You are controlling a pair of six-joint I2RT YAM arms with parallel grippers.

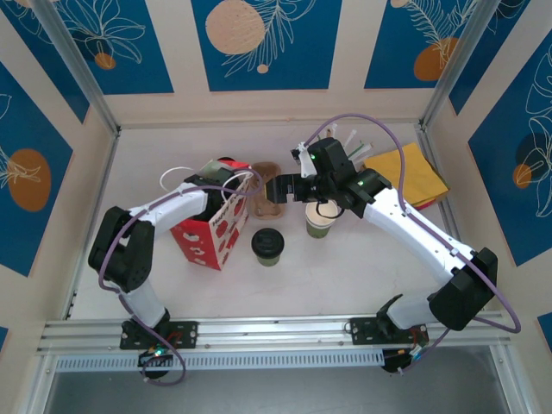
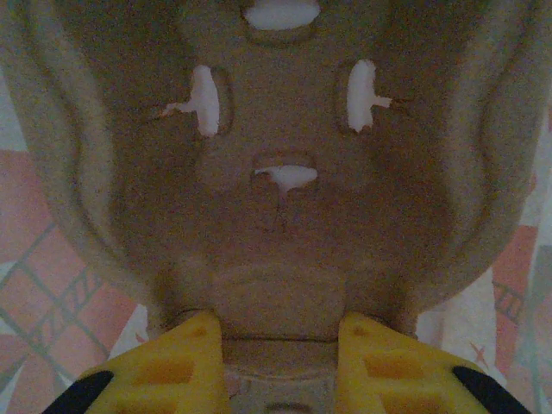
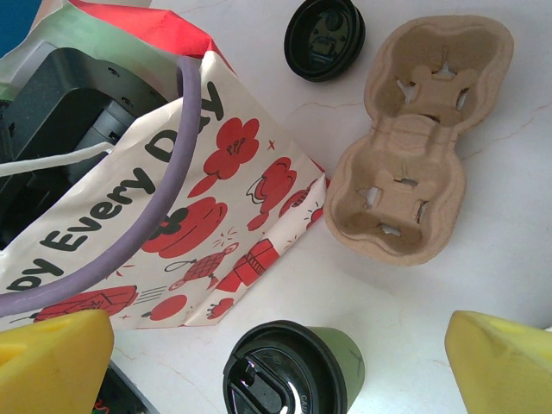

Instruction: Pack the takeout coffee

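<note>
The takeout coffee, a green cup with a black lid, stands upright on the table just right of a red-and-white paper bag. My right gripper hangs open above the coffee, one yellow finger on each side and clear of it; in the top view the right gripper is behind the cup. My left arm reaches into the bag's mouth. Inside, in dim light, my left gripper is shut on the middle bridge of a brown cardboard cup carrier.
A second cardboard carrier lies flat on the table beside the bag. Beyond it is a loose black lid. A lidless green cup stands under my right arm. Yellow napkins lie at the back right.
</note>
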